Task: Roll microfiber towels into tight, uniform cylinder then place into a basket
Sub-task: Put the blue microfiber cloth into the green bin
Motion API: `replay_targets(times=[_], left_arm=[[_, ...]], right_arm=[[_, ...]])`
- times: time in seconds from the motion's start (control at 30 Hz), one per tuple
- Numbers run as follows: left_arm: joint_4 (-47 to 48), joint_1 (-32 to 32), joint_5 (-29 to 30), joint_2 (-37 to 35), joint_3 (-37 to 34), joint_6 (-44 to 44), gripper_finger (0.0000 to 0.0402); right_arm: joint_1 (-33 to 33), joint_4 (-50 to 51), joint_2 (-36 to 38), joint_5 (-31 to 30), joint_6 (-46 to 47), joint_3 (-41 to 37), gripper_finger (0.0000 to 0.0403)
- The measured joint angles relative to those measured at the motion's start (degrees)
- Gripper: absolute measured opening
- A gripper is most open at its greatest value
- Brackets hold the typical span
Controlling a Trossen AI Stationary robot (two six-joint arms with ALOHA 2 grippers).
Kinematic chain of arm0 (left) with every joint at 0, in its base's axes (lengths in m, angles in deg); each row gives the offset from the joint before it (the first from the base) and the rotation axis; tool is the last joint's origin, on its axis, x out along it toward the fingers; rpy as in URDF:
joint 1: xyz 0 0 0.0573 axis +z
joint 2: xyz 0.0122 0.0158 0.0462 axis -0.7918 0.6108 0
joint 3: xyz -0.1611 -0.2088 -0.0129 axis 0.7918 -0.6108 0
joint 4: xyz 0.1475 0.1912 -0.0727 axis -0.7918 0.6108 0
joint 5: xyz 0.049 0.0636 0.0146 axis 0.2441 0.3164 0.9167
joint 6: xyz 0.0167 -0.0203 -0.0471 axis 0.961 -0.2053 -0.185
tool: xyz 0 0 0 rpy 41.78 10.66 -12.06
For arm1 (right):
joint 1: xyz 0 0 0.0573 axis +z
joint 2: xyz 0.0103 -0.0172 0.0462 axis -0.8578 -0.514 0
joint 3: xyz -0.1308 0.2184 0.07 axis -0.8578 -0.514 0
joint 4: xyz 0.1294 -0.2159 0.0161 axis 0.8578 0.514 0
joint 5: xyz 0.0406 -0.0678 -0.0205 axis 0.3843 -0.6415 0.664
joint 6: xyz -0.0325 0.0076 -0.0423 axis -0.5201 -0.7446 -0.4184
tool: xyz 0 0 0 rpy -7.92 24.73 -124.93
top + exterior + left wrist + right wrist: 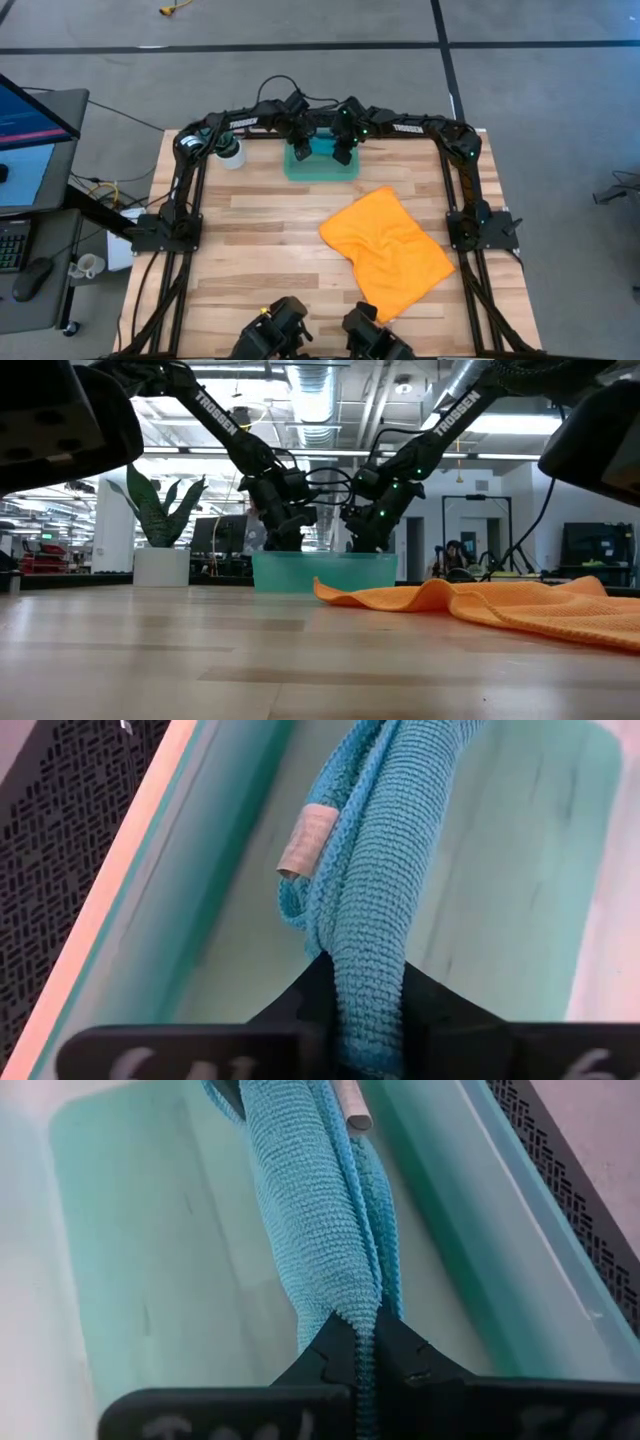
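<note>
The teal-blue microfiber towel (322, 148), bunched into a long roll, stretches between my two grippers inside the translucent teal basket (320, 170) at the table's far edge. My left gripper (300, 150) is shut on the roll's left end and my right gripper (342, 152) on its right end. Both slant down into the basket. The orange towel (388, 250) lies loosely spread and wrinkled on the table, right of centre. My left gripper (368, 1020) pinches the end of the teal roll (370, 970) between its two fingers, over several bunched layers. It comes slanting down from above. The roll runs away from the fingers along the basket, a small label (308, 840) on its side. My right gripper (365, 1360) pinches the other end of the teal roll (345, 1305) between its two fingers, several layers together, slanting down from above. The roll runs straight away from the fingers, inside the basket walls (470, 1230). Whether it rests on the basket floor, I cannot tell.
A plant in a white pot (231, 153) stands left of the basket at the far left corner. The orange towel (480, 600) lies in front of the basket (325, 572) on the right. Bare wood lies at the table's left and near parts.
</note>
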Motion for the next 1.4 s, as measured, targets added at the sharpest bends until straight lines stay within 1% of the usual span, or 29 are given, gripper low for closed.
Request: replay_targets(times=[0.1, 0.2, 0.37, 0.43, 0.57, 0.7, 0.9, 1.03, 1.13, 1.27, 1.4], left_arm=[[-0.37, -0.25, 0.84, -0.01, 0.0, 0.0, 0.0046], [-0.36, -0.54, 2.44, -0.02, 0.0, 0.24, 0.0061], [0.79, -0.65, 4.88, -0.02, -0.13, 1.52, 0.0108], [0.96, -0.69, 6.49, -0.04, 0.1, 1.2, 0.0129], [5.13, -0.78, 7.71, -0.07, 1.86, 1.48, 0.0156], [7.94, -0.63, 7.09, -0.17, 4.55, 1.92, 0.0162], [12.83, -0.72, 2.76, -0.31, 9.13, 3.75, 0.0153], [14.19, -0.72, 1.33, -0.37, 10.44, 4.37, 0.0144], [15.12, -0.72, 1.18, -0.49, 10.45, 4.31, 0.0138], [16.56, -0.83, 1.24, -0.94, 10.45, 4.73, 0.0131], [16.79, -0.56, 1.49, -1.63, 10.45, 4.44, 0.013]], right_arm=[[-0.08, 0.19, 0.13, 0.02, 0.87, -0.04, 0.0024], [-0.13, 0.48, 0.13, -0.29, 0.97, -0.11, 0.0037], [-0.47, 1.24, 0.13, -2.02, 0.98, -0.23, 0.0042], [-0.5, 0.82, 0.13, -3.89, 1.0, -0.22, 0.0039], [-0.35, 0.87, 0.13, -4.71, 1.02, -0.21, 0.0036], [-0.37, 0.88, 0.13, -4.62, 1.0, -0.21, 0.0044], [-0.35, 0.89, 0.13, -4.88, 2.15, -0.21, 0.006], [-0.33, 0.95, 0.13, -4.64, 3.88, -0.2, 0.009], [-0.33, 2.08, 0.13, -4.86, 4.92, 0.61, 0.0129], [-0.31, 5.69, 0.13, -4.9, 5.35, 4.0, 0.0181], [-0.31, 10.5, 0.13, -4.9, 5.84, 7.95, 0.0213]])
